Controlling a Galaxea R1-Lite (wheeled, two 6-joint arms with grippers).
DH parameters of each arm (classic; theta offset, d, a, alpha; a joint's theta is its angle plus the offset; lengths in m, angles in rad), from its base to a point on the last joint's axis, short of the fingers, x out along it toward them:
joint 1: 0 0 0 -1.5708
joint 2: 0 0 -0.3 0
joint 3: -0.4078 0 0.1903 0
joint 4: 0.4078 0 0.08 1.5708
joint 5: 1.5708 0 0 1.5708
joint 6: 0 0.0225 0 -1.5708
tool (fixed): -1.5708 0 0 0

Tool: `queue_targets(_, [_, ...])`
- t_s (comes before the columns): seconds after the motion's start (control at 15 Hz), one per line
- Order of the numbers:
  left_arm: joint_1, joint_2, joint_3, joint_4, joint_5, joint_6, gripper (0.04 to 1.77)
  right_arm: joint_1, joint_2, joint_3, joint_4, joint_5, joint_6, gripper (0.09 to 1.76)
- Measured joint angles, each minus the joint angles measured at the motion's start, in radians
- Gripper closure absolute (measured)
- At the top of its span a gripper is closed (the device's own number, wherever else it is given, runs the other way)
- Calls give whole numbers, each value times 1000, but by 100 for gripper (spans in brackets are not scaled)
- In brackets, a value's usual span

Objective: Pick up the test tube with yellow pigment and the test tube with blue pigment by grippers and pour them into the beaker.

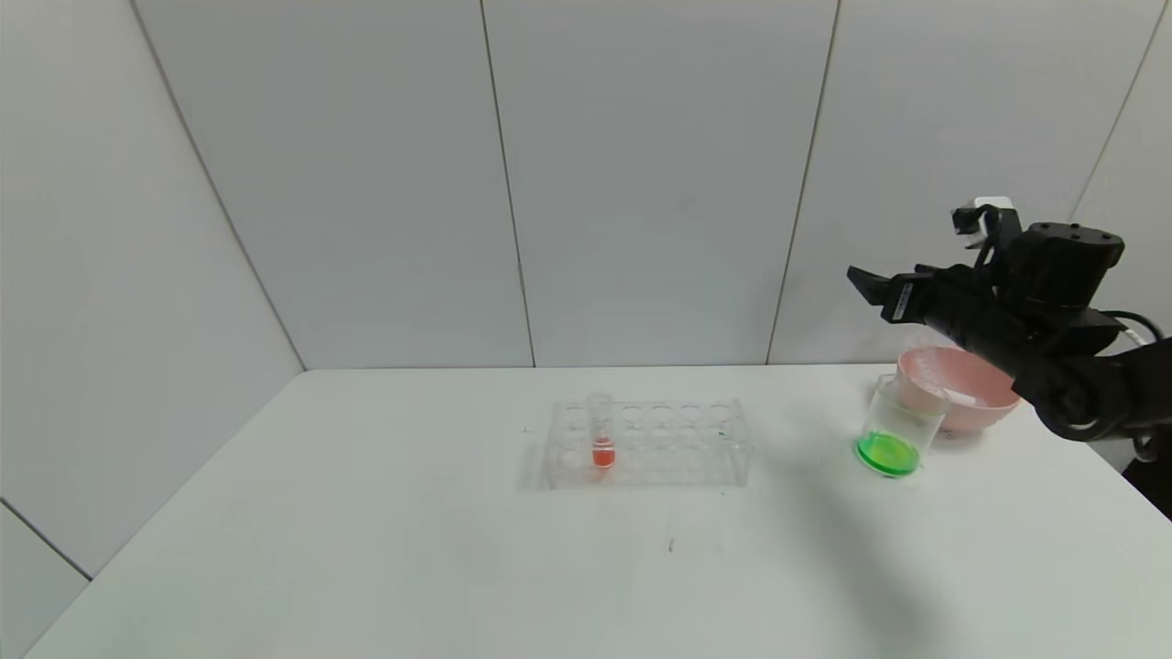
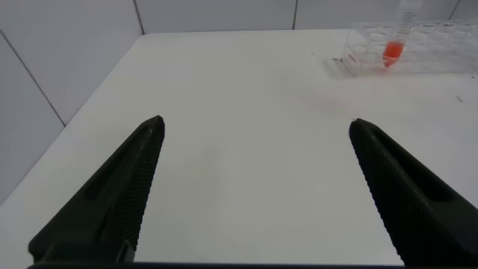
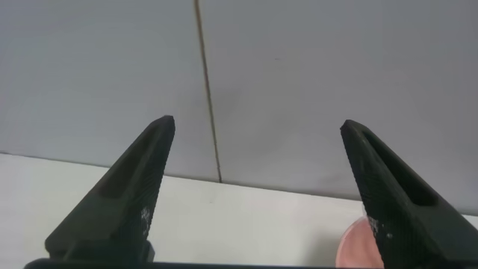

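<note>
Green liquid covers the bottom of the beaker (image 1: 899, 427) on the counter (image 1: 458, 549), beside a pink bowl (image 1: 961, 389). Right gripper (image 1: 870, 286) hangs above, fingers apart; left gripper (image 2: 254, 131) fingers apart too.

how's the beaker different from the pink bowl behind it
The beaker is clear glass with straight walls; the pink bowl is opaque pink and flares wider. The beaker holds green liquid at its bottom; the pink bowl's contents cannot be seen. The beaker stands nearer the table's front edge, the pink bowl just behind it, partly under the raised, open right gripper. Both sit upright on the white table, right of the rack.
</note>
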Motion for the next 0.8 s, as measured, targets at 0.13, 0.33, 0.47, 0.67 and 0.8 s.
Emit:
queue_targets(0.13, [0, 0, 0, 0, 0, 0, 5, 15, -119, 114, -35, 2, 1, 23])
queue_targets(0.33, [0, 0, 0, 0, 0, 0, 5, 23, -323, 319, -111, 4, 0, 20])
queue_targets(0.47, [0, 0, 0, 0, 0, 0, 5, 26, -469, 434, -139, 3, 0, 18])
queue_targets(0.67, [0, 0, 0, 0, 0, 0, 5, 29, -719, 595, -150, 1, -13, 17])
queue_targets(0.8, [0, 0, 0, 0, 0, 0, 5, 29, -897, 678, -109, 0, -31, 16])
